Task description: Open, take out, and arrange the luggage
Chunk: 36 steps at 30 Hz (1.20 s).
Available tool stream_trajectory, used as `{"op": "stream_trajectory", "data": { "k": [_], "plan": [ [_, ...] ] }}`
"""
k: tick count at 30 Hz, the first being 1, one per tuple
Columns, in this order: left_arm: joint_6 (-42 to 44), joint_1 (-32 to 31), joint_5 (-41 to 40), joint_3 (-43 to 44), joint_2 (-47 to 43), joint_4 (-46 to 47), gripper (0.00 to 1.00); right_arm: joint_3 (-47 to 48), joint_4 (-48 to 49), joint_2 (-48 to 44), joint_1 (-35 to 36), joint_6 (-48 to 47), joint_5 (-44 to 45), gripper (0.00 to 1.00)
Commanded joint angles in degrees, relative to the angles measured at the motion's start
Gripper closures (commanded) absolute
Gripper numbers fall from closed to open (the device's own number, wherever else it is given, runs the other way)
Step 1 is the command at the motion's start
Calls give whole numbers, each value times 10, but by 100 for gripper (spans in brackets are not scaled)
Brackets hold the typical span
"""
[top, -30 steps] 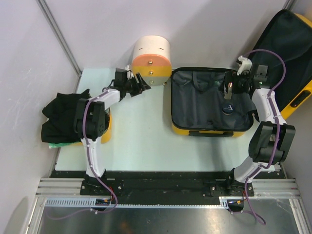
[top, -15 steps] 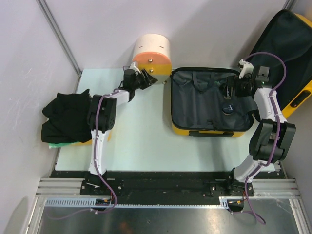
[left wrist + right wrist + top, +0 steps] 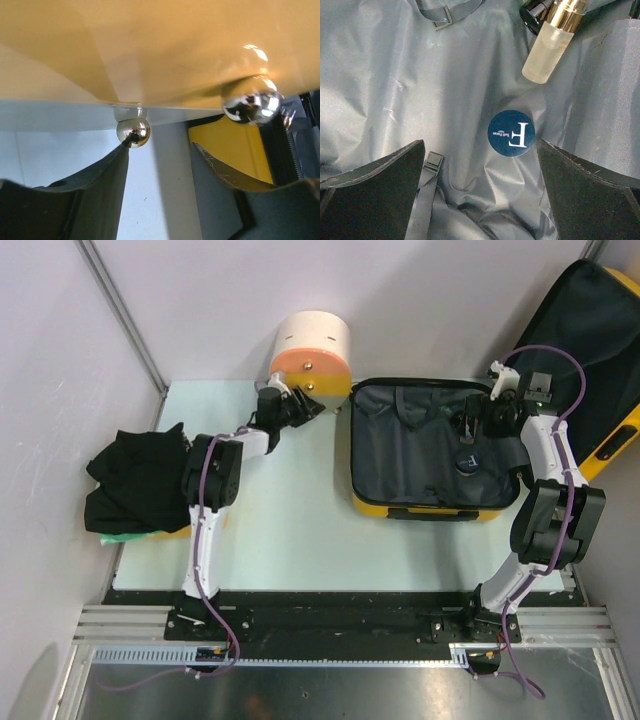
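- The luggage (image 3: 415,455) lies open on the bench (image 3: 290,530) at about 3 o'clock from the bench's middle. Its lid (image 3: 590,350) is thrown back toward 1 o'clock and leans on the wall. This leaves the grey lining (image 3: 395,75) exposed from above, which suits unpacking.
- The right end effector (image 3: 480,150) hangs inside the luggage with its jaws spread wide and nothing between them.
- A round navy tin (image 3: 511,133) marked with a white "F" lies flat on the lining directly between the right fingers. The placement reads as a line-up for picking that tin.
- A pale bottle (image 3: 545,55) with a gold collar and dark cap lies on its side at 1 o'clock from the tin, near it but apart. It sits outside the jaws' span and likely waits for a later pick.
- A strap buckle (image 3: 434,161) rests just beside the left-hand finger. It could snag if the jaws drop straight down.
- The cream-and-orange cylindrical container (image 3: 310,355) sits at 12 o'clock on the bench, against the back wall.
- The left end effector (image 3: 160,147) is held in front of the container's lower part, released, with bare bench showing in the gap.
- One left fingertip is near a small chrome stud (image 3: 133,132) on the container. Whether a grip on it is intended cannot be told.
- Black clothing (image 3: 135,485) is heaped at 9 o'clock, well apart from the luggage, apparently the spot for removed items.
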Motion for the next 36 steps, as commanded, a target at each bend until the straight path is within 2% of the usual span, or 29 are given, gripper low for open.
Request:
{"op": "stream_trajectory", "data": {
  "k": [1, 8, 12, 17, 28, 31, 33, 35, 36],
  "plan": [
    [-86, 8, -62, -50, -30, 45, 43, 22, -17, -5, -2, -2, 10, 1],
    [-157, -3, -100, -92, -46, 95, 39, 21, -29, -17, -2, -8, 18, 1],
    [-181, -11, -97, -104, -44, 138, 42, 21, -40, -28, -2, -13, 22, 1],
    [-187, -11, -92, -59, -12, 153, 49, 24, -52, -33, -1, -26, 26, 1],
    [-188, -3, -75, -36, 4, 163, 52, 36, -59, -33, 0, -27, 29, 0],
    [-193, -4, -76, -30, 9, 163, 57, 44, -63, -28, 0, -29, 29, 0],
    [-196, -4, -80, -37, 5, 160, 65, 48, -65, -25, 2, -29, 29, 0],
    [-208, -3, -86, -46, 1, 154, 78, 50, -64, -25, 3, -29, 28, 1],
    [-210, -3, -87, -54, -2, 154, 78, 51, -64, -23, 5, -29, 28, 0]
  ]
}}
